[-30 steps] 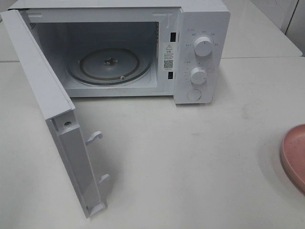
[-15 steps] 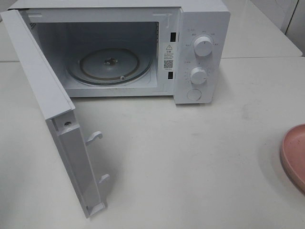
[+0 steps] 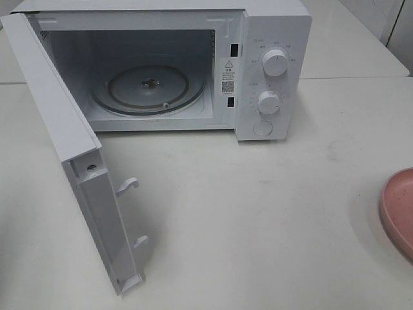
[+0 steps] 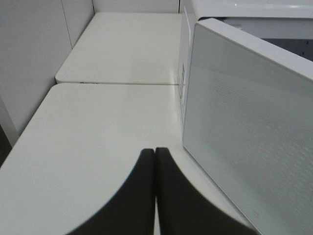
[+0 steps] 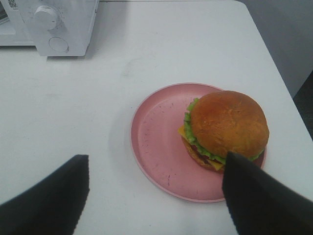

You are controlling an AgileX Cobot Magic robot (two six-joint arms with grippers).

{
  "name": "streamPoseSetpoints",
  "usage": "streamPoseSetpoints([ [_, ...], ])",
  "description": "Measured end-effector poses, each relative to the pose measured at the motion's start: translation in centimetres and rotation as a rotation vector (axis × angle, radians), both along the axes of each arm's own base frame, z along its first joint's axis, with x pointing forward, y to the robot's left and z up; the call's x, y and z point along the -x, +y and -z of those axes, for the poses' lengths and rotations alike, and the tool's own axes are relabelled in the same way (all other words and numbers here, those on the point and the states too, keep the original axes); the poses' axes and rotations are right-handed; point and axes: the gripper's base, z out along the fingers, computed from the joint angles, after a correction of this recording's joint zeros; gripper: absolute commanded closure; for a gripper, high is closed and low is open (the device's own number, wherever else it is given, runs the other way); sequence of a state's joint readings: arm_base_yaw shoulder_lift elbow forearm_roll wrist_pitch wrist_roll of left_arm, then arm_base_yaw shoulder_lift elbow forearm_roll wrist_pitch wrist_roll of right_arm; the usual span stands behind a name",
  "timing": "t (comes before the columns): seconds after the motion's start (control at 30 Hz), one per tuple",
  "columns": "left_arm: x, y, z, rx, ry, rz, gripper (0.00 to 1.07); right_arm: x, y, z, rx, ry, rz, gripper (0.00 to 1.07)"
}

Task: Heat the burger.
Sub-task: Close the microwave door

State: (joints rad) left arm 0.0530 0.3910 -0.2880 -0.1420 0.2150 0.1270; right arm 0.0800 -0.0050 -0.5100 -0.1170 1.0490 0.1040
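Nearest in the high view is the open microwave door, swung out to the left of the oven, its inner face with two white latch hooks turned toward the middle of the white tabletop. At the right edge of that view only a sliver of the pink plate shows; the burger cannot be seen there.

The right wrist view shows the whole plate on the tabletop, with the burger sitting on it, off-centre toward one side of the rim. Its brown top bun, green lettuce frill and a bit of yellow cheese are visible. The right gripper hangs above the near rim of the plate with its jaws spread wide; one dark fingertip overlaps the edge of the burger in the picture, but whether it touches is not clear. Nothing is held.

The left gripper is closed, its two dark fingers pressed together with nothing between them, just beside the outer face of the door.

Farther back stands the white microwave, its cavity open with the glass turntable inside, and two round knobs above a round button on the right panel.
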Motion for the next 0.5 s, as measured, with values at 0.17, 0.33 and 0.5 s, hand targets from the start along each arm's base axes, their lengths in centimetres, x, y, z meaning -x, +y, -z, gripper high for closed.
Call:
streamPoseSetpoints([
  [0.17, -0.4, 0.3, 1.6, -0.017, -0.101, -0.029, 1.07, 0.0, 0.0, 0.0, 0.000, 0.000, 0.000, 0.32],
  [0.33, -1.5, 0.5, 1.7, -0.008, -0.134, -0.046, 1.07, 0.0, 0.0, 0.0, 0.000, 0.000, 0.000, 0.32],
  [0.5, -3.4, -0.2, 2.4, -0.059, -0.108, 0.020, 1.07, 0.0, 0.0, 0.0, 0.000, 0.000, 0.000, 0.32],
])
